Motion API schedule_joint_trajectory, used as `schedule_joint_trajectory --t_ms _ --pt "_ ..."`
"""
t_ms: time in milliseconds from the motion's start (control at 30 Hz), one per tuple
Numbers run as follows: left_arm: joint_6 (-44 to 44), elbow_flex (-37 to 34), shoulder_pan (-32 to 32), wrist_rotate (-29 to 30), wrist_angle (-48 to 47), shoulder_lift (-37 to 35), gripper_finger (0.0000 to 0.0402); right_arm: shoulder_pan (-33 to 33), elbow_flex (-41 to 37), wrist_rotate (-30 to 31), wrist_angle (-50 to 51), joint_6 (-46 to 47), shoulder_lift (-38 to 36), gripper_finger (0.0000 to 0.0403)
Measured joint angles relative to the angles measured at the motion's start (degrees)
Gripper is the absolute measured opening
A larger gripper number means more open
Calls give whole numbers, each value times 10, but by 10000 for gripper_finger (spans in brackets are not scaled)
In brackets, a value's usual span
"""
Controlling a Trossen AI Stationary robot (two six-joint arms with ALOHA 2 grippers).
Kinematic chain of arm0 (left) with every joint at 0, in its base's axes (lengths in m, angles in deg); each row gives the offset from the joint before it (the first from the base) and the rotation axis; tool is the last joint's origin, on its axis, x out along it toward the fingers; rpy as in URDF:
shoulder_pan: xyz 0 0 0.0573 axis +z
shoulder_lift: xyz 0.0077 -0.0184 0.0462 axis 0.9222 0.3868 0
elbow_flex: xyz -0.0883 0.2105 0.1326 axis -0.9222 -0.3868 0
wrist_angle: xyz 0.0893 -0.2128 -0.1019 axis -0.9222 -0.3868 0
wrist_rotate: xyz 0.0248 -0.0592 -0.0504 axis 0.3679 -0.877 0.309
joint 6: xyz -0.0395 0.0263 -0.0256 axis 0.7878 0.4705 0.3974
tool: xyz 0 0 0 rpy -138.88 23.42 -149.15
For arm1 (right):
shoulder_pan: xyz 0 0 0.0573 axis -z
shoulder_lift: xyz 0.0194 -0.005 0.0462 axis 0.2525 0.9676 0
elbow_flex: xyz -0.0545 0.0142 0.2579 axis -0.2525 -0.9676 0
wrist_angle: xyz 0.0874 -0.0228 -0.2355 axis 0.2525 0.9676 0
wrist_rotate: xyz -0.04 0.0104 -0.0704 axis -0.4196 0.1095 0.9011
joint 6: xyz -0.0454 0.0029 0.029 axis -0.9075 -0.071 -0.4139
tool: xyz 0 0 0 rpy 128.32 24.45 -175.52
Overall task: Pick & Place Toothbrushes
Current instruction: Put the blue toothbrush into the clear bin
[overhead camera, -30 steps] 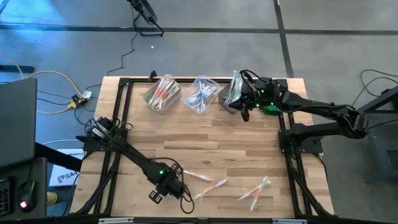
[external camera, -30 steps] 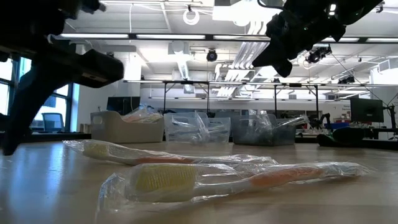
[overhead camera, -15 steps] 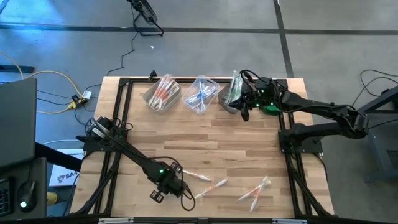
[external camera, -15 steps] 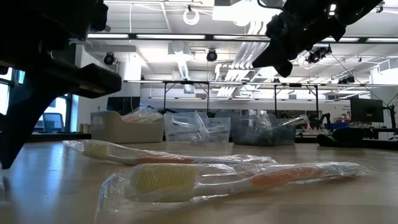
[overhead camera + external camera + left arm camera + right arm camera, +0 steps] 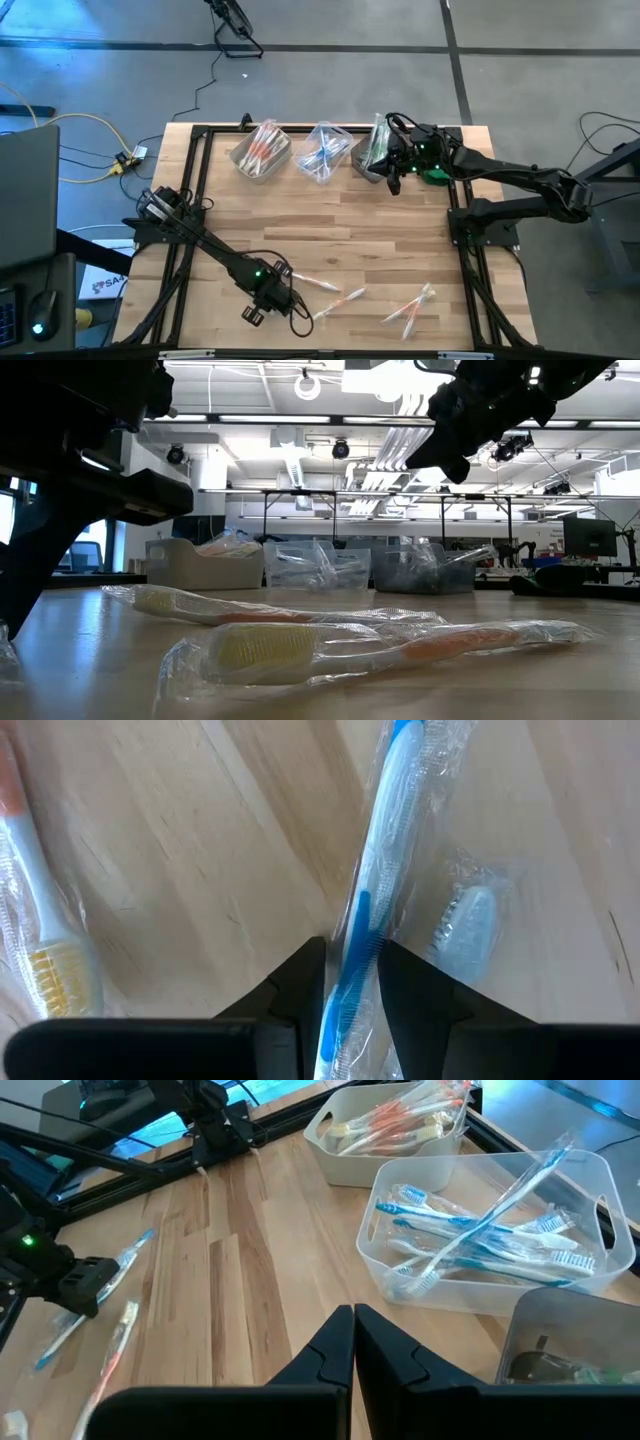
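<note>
Two arms, 3 bins, loose brushes on wood table (image 5: 330, 235).

- Left gripper (image 5: 350, 982): low at near edge of table, left of centre; fingers narrowed onto blue toothbrush (image 5: 370, 890) in clear wrapper, handle betw. both tips, not yet pinched. Brush lies flat on tabletop. 2nd wrapped brush head (image 5: 468, 925) just beside it, touching wrapper.
- Orange toothbrush (image 5: 45, 935), yellowish bristles, wrapped, lies apart on other side of fingers.
- Right gripper (image 5: 354, 1330): fingers pressed together, holding nothing; hovers above far right of table, near grey bin (image 5: 372, 155).
- Bins, far edge, in a row: beige bin (image 5: 385, 1140) w/ orange-handled brushes; clear bin (image 5: 590, 1230) w/ blue-handled brushes; grey bin, contents hard to tell.
- Loose wrapped brushes (image 5: 410, 305) near front edge, right of left gripper: approx. 2 w/ orange handles by centre (image 5: 338, 298), small cluster further right.
- Low view: 2 orange-handled wrapped brushes (image 5: 380, 645) lie flat in foreground, one behind the other.
</note>
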Motion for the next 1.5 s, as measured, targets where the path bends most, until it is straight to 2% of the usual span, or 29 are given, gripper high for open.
schedule_joint_trajectory --t_ms 300,600,800,1033,1233,1500 --pt "-4 0 0 0 -1 1 85 0 0 0 0 0 0 5" --pt "-2 0 0 0 -8 1 10 0 0 0 0 0 0 5" --pt "27 0 0 0 -9 0 20 0 0 0 0 0 0 5" --pt "78 -4 9 -2 -51 -21 6 0 0 -2 0 0 0 5" --pt "101 -4 41 8 -119 -65 6 0 0 -4 0 0 0 5" --pt "110 -2 110 46 -133 -136 6 0 0 -21 1 0 0 5"
